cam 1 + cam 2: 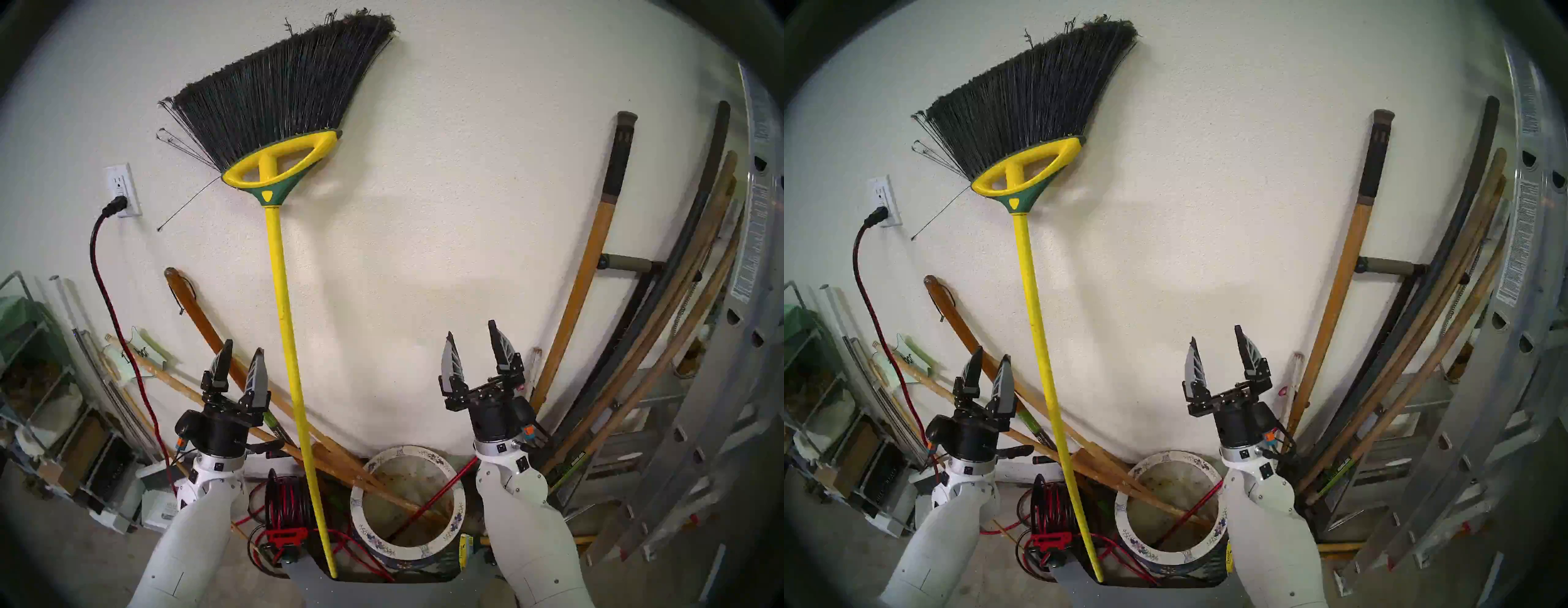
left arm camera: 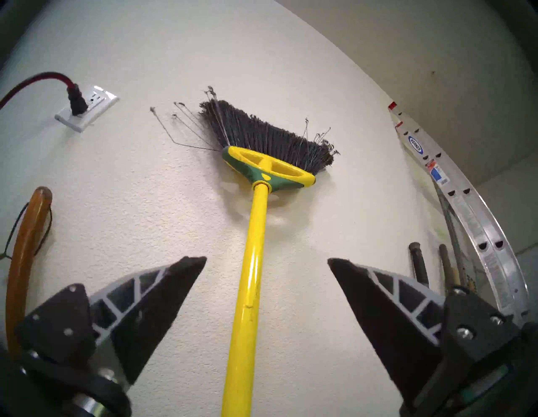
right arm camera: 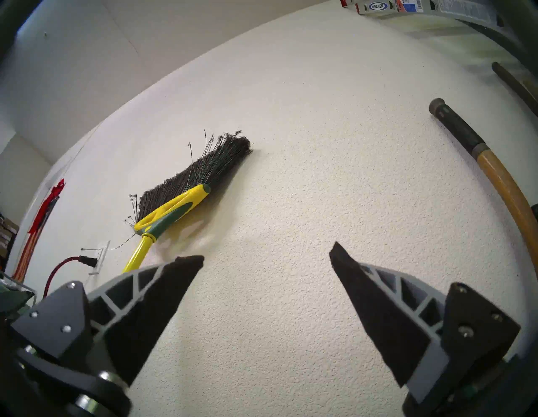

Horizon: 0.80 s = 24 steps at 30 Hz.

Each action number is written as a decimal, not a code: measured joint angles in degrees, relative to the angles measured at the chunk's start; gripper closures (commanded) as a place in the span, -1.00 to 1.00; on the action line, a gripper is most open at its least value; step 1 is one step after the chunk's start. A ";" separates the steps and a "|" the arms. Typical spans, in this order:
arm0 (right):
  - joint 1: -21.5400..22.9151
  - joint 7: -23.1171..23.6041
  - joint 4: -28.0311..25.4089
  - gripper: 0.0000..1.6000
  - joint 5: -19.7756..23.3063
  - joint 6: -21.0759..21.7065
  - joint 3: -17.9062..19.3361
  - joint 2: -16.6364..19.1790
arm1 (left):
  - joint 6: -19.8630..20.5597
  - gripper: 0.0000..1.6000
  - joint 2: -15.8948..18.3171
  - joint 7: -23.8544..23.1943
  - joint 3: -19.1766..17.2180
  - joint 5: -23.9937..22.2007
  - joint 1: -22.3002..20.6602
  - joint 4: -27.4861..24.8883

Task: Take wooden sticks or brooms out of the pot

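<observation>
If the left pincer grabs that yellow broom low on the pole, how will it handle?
The yellow broom is probably top-heavy: its bristle head sits high, only leaning on the wall. The glossy pole may slip or twist. The left pincer is open beside it.

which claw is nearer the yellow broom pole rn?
Left. The left claw is open just left of the yellow broom pole, which runs between its fingers in the left wrist view. The right claw is open, well off to the pole's right.
</observation>
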 measured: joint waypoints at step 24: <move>0.35 3.08 0.57 -1.00 2.53 0.00 0.40 -0.13 | -4.22 -1.00 -4.33 4.66 -4.59 26.94 2.46 -2.90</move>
